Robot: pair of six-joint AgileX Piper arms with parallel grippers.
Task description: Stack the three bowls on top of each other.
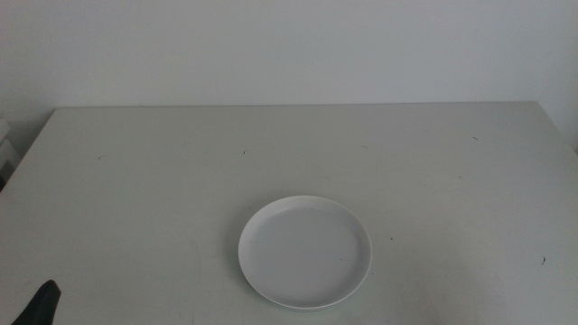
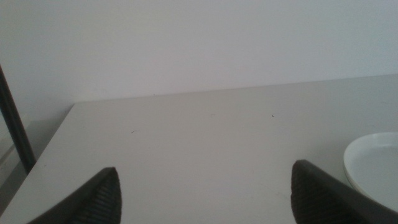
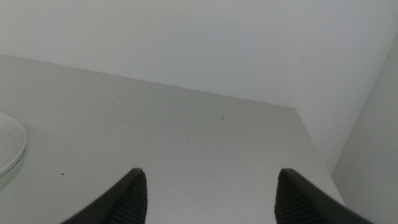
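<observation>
A white bowl [image 1: 305, 251] lies on the table [image 1: 135, 181] near its front edge, a little right of centre. A thin second rim line shows under its near edge, so it seems to rest on another dish; no other bowl can be made out. My left gripper [image 2: 205, 196] is open and holds nothing, with the white bowl [image 2: 376, 165] off to one side of it. Only its dark tip [image 1: 41, 305] shows in the middle view, at the bottom left corner. My right gripper [image 3: 208, 196] is open over bare table, the bowl's edge [image 3: 9, 146] well clear of it.
A white wall stands behind the table's far edge [image 1: 298, 106]. A dark upright bar [image 2: 15, 124] stands beyond the table's left corner. The table's right edge [image 3: 314, 149] drops off next to a side wall.
</observation>
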